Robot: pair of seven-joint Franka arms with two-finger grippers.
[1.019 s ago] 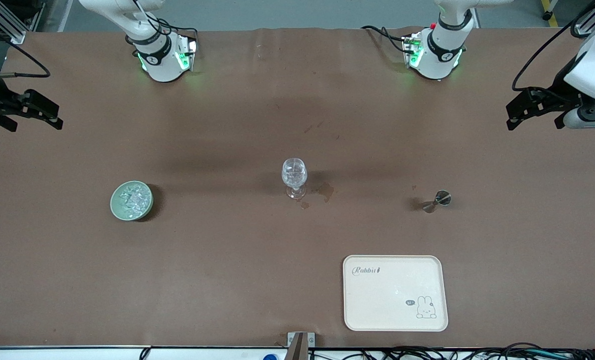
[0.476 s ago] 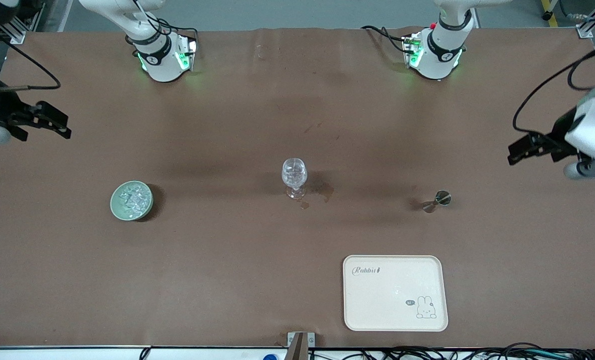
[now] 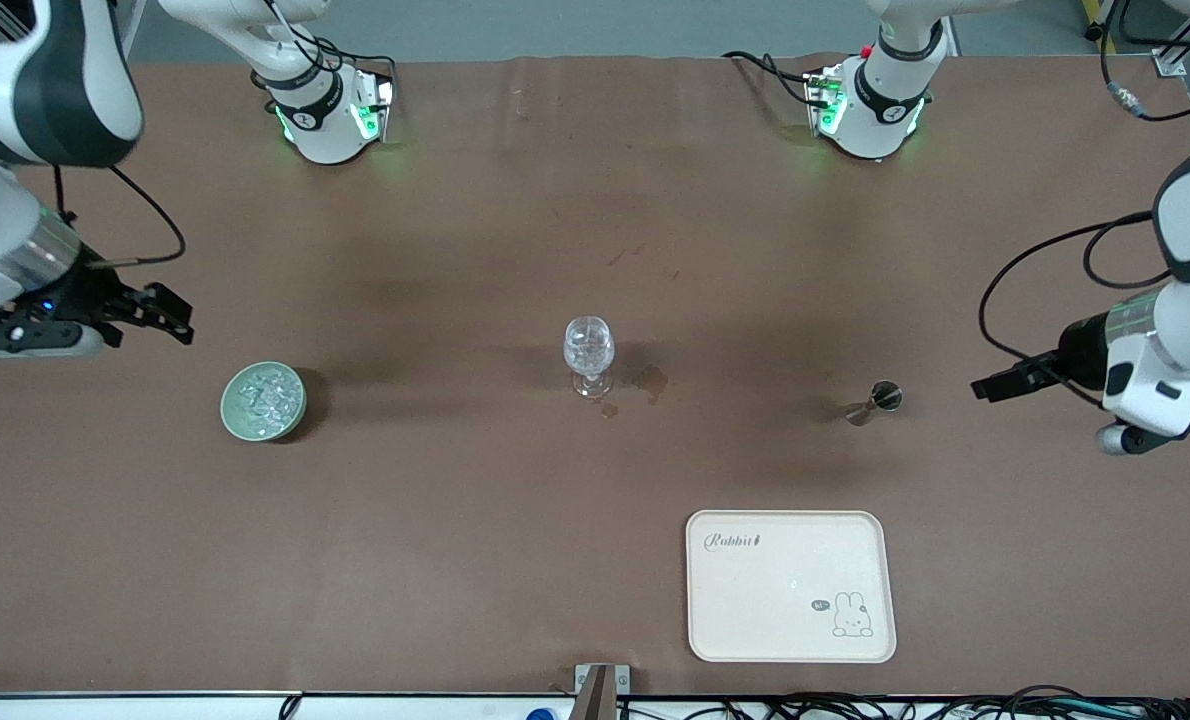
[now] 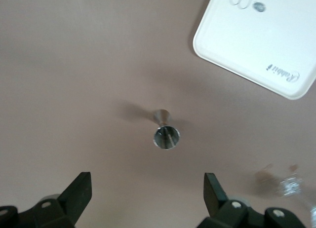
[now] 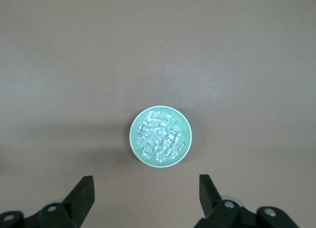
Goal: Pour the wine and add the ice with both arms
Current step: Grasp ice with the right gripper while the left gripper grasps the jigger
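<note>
A pale green bowl (image 3: 227,405) holds the ice (image 3: 265,397), several small clear chunks, toward the right arm's end of the table. A clear stemmed glass (image 3: 588,352) stands mid-table. A small steel jigger (image 3: 875,402) stands toward the left arm's end. My right gripper (image 3: 177,316) is open and empty over the table beside the bowl; its wrist view shows the bowl (image 5: 134,134) and ice (image 5: 159,136) ahead of the open gripper (image 5: 147,188). My left gripper (image 3: 985,388) is open and empty over the table beside the jigger, which shows in its wrist view (image 4: 166,134) ahead of the gripper (image 4: 147,191).
A cream tray (image 3: 790,585) with a rabbit print lies nearer the front camera than the jigger; it also shows in the left wrist view (image 4: 256,40). A dark wet stain (image 3: 650,380) marks the brown table beside the glass. The arm bases (image 3: 330,110) (image 3: 870,105) stand along the table's edge.
Both arms have swung in from the table's ends and come lower. The right gripper moved toward the bowl, the left gripper toward the jigger. Nothing on the table moved.
</note>
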